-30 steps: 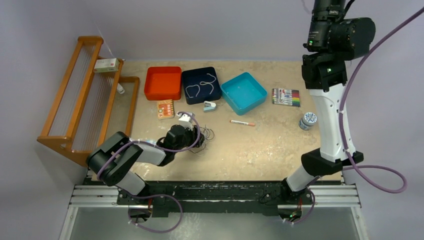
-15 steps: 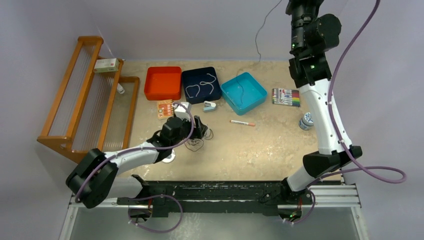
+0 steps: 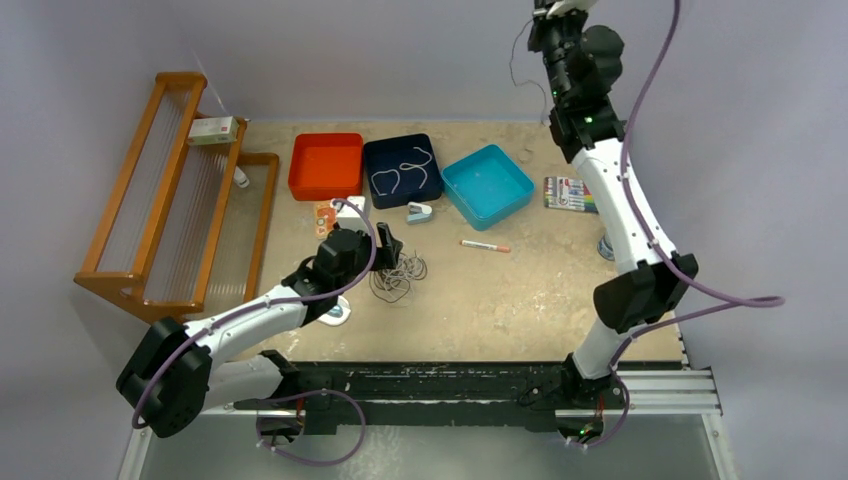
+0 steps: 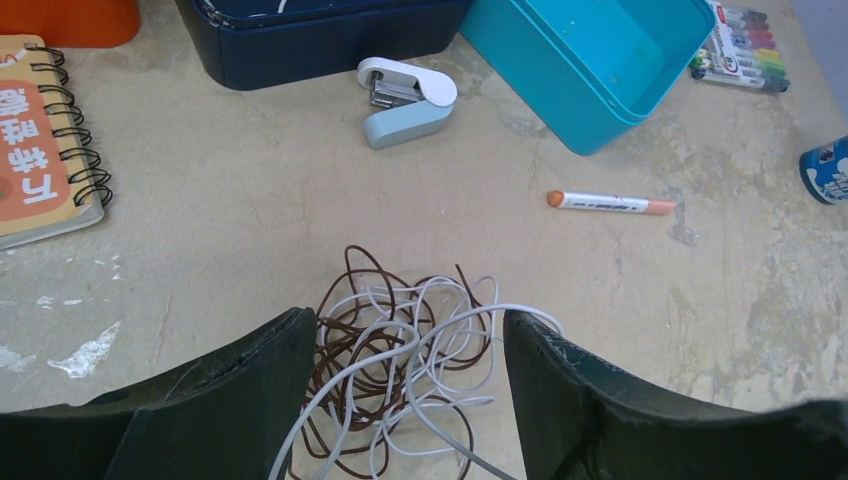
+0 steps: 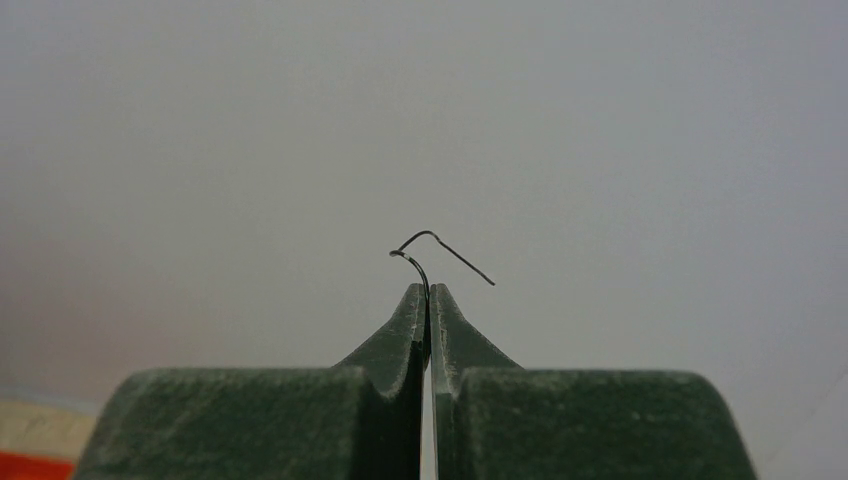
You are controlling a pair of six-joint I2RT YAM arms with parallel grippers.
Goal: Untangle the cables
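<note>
Nearest, our left gripper (image 4: 405, 345) has spread its jaws astride the brown-and-white tangle (image 4: 395, 385) on the bench (image 4: 250, 230). Beyond, our right gripper (image 5: 428, 300), jaws pinching a black cable (image 5: 442, 247), has carried it high; one strand seems freed.

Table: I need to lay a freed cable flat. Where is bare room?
Widest bare patch: the near side, bordered by the cable tangle, the pen and the right arm. Crowded: the far row from orange tray to teal tray, and around the left gripper.
</note>
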